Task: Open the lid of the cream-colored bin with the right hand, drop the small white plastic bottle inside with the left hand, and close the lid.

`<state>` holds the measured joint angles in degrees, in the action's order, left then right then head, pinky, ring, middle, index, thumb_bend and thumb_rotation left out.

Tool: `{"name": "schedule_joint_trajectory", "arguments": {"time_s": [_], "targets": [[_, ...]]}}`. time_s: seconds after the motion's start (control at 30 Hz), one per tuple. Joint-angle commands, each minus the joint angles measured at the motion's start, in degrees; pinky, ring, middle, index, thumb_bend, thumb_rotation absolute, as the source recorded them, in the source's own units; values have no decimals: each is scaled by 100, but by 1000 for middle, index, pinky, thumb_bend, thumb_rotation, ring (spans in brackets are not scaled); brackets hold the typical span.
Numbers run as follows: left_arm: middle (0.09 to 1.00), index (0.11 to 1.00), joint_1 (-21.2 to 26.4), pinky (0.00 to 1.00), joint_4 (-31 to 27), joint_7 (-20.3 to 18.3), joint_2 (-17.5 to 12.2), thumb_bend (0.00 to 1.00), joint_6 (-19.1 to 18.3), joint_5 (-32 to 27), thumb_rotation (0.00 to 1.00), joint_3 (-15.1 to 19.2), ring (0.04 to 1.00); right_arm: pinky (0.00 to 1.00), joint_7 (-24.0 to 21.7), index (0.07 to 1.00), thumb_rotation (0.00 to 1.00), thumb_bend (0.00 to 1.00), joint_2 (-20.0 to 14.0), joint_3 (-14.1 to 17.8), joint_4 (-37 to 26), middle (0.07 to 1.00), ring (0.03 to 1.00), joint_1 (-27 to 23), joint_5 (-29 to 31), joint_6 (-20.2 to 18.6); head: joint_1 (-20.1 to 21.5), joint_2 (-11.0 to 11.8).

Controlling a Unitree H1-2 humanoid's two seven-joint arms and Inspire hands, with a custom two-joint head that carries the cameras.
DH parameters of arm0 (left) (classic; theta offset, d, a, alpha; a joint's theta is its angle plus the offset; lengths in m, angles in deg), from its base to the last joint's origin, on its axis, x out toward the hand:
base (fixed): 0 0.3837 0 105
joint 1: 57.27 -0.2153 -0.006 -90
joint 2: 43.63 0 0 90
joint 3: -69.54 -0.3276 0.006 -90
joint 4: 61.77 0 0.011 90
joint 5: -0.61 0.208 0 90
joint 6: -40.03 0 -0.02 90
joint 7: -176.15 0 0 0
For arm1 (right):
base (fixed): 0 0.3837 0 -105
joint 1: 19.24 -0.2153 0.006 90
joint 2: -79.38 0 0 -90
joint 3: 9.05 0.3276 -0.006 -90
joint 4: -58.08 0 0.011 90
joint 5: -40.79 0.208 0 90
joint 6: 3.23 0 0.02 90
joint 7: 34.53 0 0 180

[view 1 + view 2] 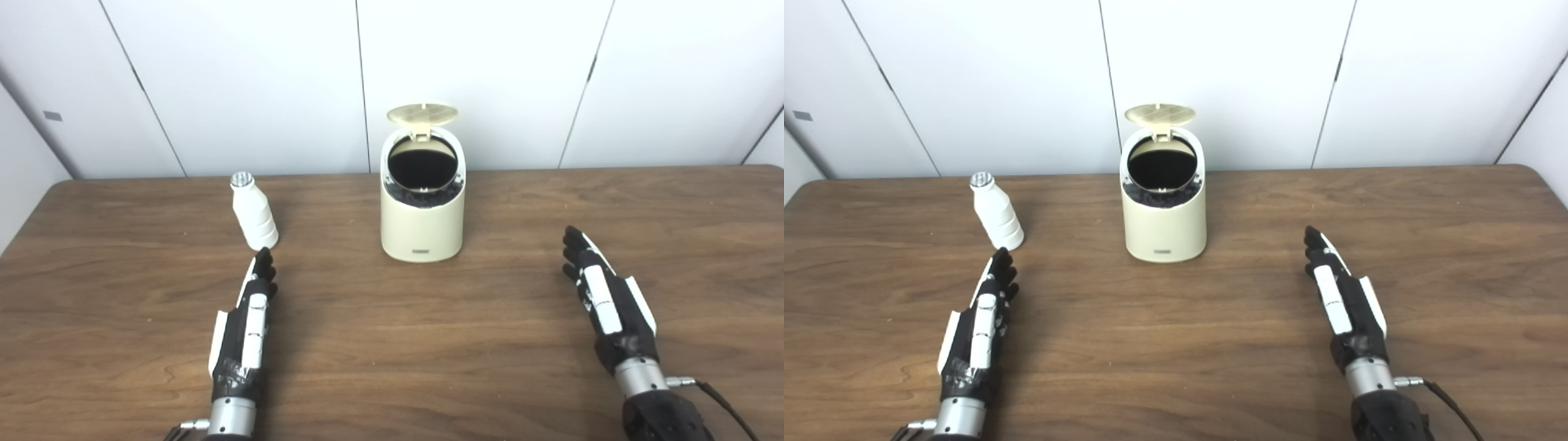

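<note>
Interior of the cream-colored bin reads as a dark void; contents cannot be determined. The small label low on its front is too small to read. Both forearms are cut off by the bottom edge. Palm sides of the left hand and right hand face away, unseen. The surface runs past both side edges.

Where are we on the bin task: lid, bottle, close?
Lid step looks done: the lid of the cream-colored bin stands up, its mouth open. Nothing is in hand: the left hand and right hand are both flat and empty. The white bottle stands upright on the table, just beyond the left fingers. Left: grasp, drop, close.
</note>
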<state>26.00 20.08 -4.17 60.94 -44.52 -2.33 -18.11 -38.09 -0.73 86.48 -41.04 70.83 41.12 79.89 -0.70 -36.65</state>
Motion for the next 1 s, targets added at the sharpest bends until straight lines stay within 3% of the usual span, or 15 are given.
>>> {"name": "schedule_joint_trajectory", "arguments": {"time_s": [0.0,0.23,0.4,0.7,0.97], "targets": [[1000,1000,-88,1000,63,7,-30,464,108,32,965,16,1000,936,61,918,951,546,-57,10,-88,945,947,-82,-30,289,-10,-12],[1000,1000,-52,1000,-10,41,-58,429,-15,51,922,71,1000,935,61,920,952,547,-94,17,85,943,943,-32,24,507,-58,-20],[1000,1000,-73,1000,-138,45,-103,412,-43,169,863,56,1000,950,92,916,930,560,-89,56,113,945,951,-45,95,530,-590,-33],[982,992,-109,1000,-116,213,52,563,-67,464,812,12,999,976,5,936,948,604,-292,188,411,956,962,-47,285,802,-1506,93],[982,983,-90,1000,-26,278,126,590,-6,464,785,0,1000,966,9,929,932,604,-335,199,258,950,950,-38,425,628,-1652,161]]}}
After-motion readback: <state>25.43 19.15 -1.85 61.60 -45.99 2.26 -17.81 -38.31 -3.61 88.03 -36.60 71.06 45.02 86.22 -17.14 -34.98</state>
